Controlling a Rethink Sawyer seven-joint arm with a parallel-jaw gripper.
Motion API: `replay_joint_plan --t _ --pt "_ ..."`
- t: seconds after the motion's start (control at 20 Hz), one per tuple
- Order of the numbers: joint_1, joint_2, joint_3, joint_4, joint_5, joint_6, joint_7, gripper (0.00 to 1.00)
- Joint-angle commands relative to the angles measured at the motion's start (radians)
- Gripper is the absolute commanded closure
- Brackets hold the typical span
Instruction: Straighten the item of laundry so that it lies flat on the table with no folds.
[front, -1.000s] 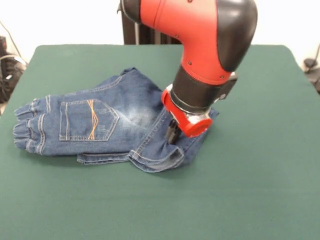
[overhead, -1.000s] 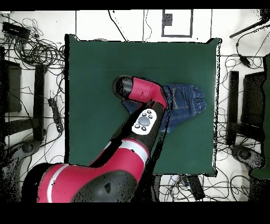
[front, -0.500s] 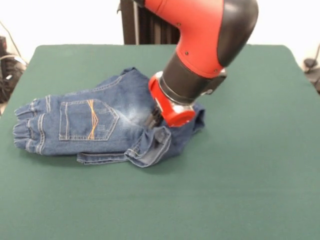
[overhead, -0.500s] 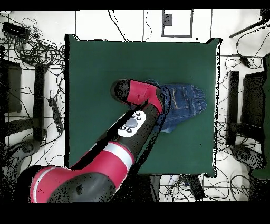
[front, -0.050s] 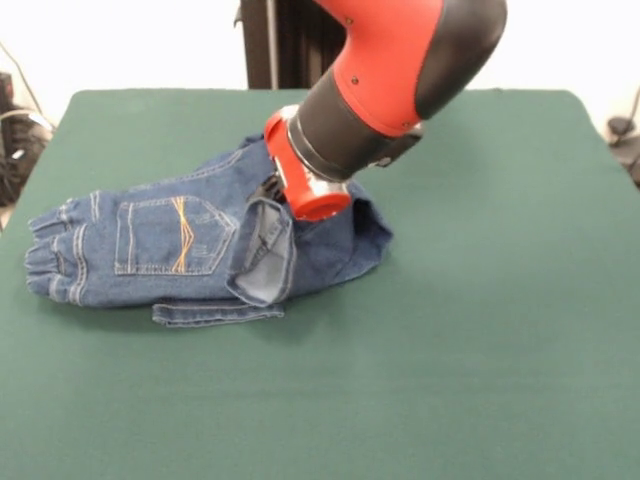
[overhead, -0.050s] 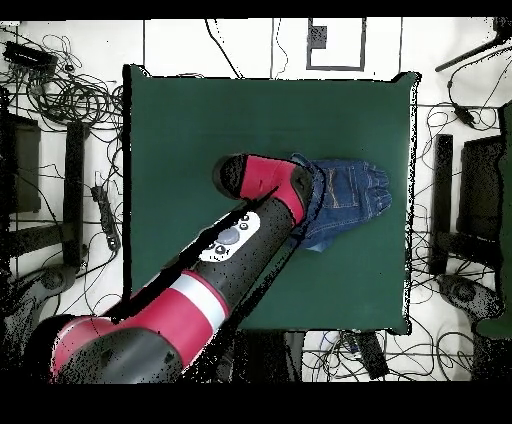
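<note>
Gripper (front, -0.050s: 272, 190) low against the jeans (front, -0.050s: 170, 250), jaws hidden behind the red wrist; impossible to tell whether spread or pinching. Directly below, a leg flap raised and doubled over, pale inside showing. Further out, waistband and pocket flat on green table (front, -0.050s: 480, 350).

The small blue denim jeans (front, -0.050s: 190, 250) lay crumpled in the middle left of the front view, on the dark green table (front, -0.050s: 480, 350). The gathered waistband pointed to the left edge, and one back pocket with orange wavy stitching faced up. A leg was folded over the middle, with its pale inner side showing.
</note>
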Motion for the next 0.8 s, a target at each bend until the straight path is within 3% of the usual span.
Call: replay_joint_plan --t 0.05,0.25,0.4,0.8 --pt "0.034 0.055 -0.044 -0.043 0.07 0.124 0.398 1.0" --pt "0.025 0.067 -0.009 -0.069 0.088 0.035 0.379 1.0" --pt "-0.007 0.037 0.089 -0.06 0.182 -0.02 0.427 1.0" --pt "-0.034 -0.004 0.158 -0.044 0.311 -0.034 0.437 1.0"
